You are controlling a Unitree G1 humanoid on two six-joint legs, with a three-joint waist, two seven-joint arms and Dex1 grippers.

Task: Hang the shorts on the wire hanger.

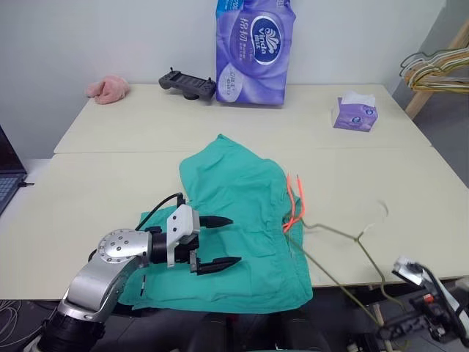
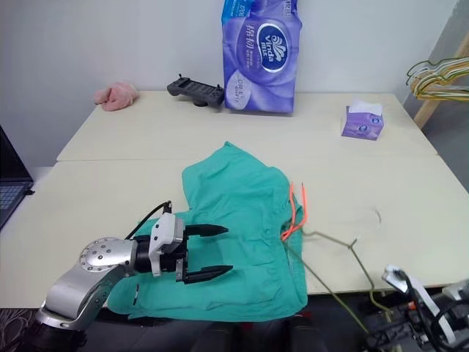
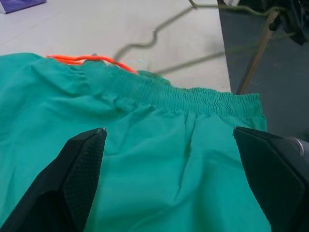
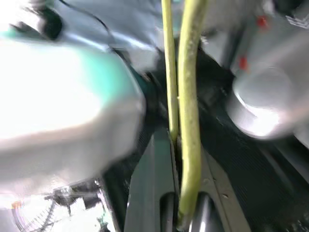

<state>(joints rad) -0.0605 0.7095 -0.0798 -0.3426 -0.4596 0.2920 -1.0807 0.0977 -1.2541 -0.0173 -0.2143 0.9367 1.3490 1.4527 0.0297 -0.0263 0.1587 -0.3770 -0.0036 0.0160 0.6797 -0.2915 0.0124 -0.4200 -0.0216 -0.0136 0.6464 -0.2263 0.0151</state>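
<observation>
Shorts [image 1: 245, 220]: soft, light, limp on tabletop [image 1: 146, 132]; best pinched at gathered waistband.
Wire hanger [image 1: 344, 236]: thin, springy; clamped in right tool [image 4: 181, 145].
Left tool [image 1: 216, 242]: spread wide, empty.

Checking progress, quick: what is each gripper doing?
Left gripper: open, over the shorts.
Right gripper: shut on the wire hanger.

The wire hanger [image 1: 344, 253] runs off the table's [image 1: 410, 183] near edge, its lower end lost below the frame. The near hem of the shorts [image 1: 249, 220] drapes over that edge, partly hidden behind the left gripper [image 1: 216, 242]. In the right wrist view the right gripper [image 4: 181, 203], pinched on the wire, sits amid heavy blur. Yellow hangers [image 1: 432, 62] are cut off at the frame's right edge.
</observation>
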